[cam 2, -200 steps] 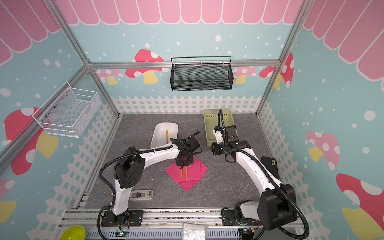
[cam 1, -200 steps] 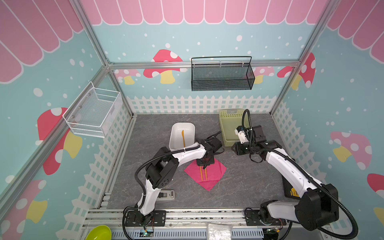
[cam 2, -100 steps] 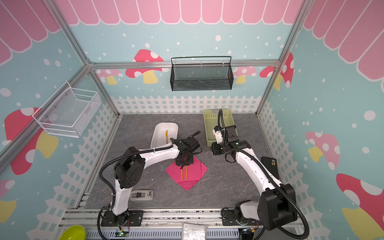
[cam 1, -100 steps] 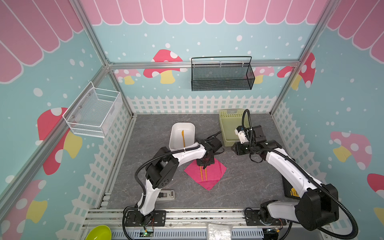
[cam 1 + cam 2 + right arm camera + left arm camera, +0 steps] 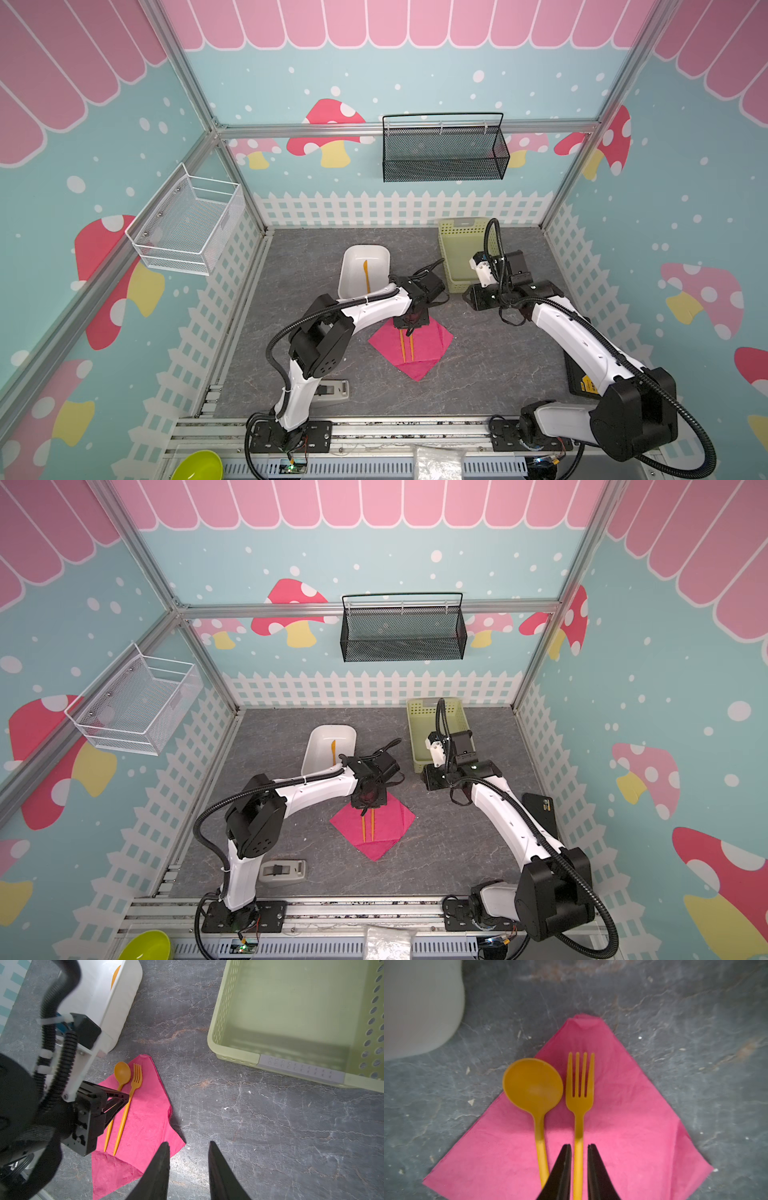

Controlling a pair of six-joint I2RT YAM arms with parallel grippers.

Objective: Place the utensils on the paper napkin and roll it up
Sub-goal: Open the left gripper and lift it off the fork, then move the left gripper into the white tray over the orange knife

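The paper napkin (image 5: 428,351) lies flat near the middle of the grey marbled surface (image 5: 498,365), turned like a diamond with one corner toward the front edge. In the right wrist view its side shows several layers and one corner is folded over.

Both utensils rest on it side by side, handles nearly parallel. The fork (image 5: 579,1101) lies wholly on the pink paper. The spoon (image 5: 532,1086) is just beside it, and its round bowl reaches a little past the napkin's edge over the grey surface.

The left gripper (image 5: 579,1146) points down over the napkin's back half. Its black fingertips (image 5: 565,1159) straddle the fork's handle just behind the head. A thin strip of pink shows on each side of the handle, so the jaws stand slightly parted and the fork is released, lying on the paper. The spoon's handle passes just outside one fingertip.

The right gripper (image 5: 188,1144) hangs between the napkin's right corner and the green perforated basket (image 5: 457,257) at the back edge. Its jaws are spread with only bare surface between them, holding nothing, well apart from both utensils.

A white tub (image 5: 351,274) stands behind the napkin toward the back left; an orange piece (image 5: 365,276) lies in it, its kind too small to tell.
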